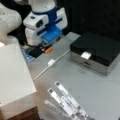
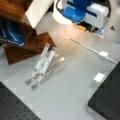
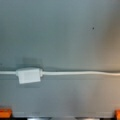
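My gripper (image 1: pixel 46 49) hangs high over the grey table (image 1: pixel 82 80) at the back, below the white and blue wrist. Its orange fingertips (image 3: pixel 5 113) show at the two bottom corners of the wrist view, far apart, with nothing between them. In a front view the gripper (image 2: pixel 83 28) sits at the top. A thin white cable (image 3: pixel 80 73) with a small white block (image 3: pixel 28 75) on it lies across the table just ahead of the fingers, not touching them. The same block (image 1: pixel 51 62) shows in both front views (image 2: pixel 103 53).
A black box on a metal base (image 1: pixel 97 50) with a white tag (image 1: pixel 85 55) stands to the right. Several metal strips (image 1: pixel 65 100) lie fanned near the front. A large white block (image 1: pixel 12 75) sits left on a wooden piece (image 2: pixel 27 47). A black perforated plate (image 2: pixel 15 107) borders the table.
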